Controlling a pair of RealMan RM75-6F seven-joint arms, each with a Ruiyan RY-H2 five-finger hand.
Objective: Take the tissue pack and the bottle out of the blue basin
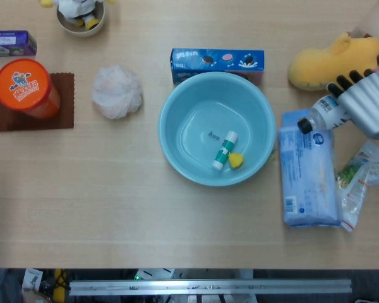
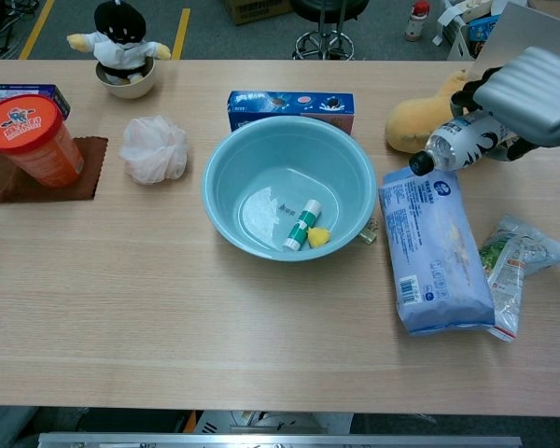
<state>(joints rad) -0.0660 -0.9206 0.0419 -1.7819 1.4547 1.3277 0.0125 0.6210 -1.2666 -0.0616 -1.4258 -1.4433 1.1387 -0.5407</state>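
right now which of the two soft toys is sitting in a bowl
The small black-and-white plush at the table's far left sits in a little bowl. The yellow plush on the right lies directly on the table, beside the robot hand.

Lab or office, office chair base (image 2: 325,37), floor tape (image 2: 181,31)
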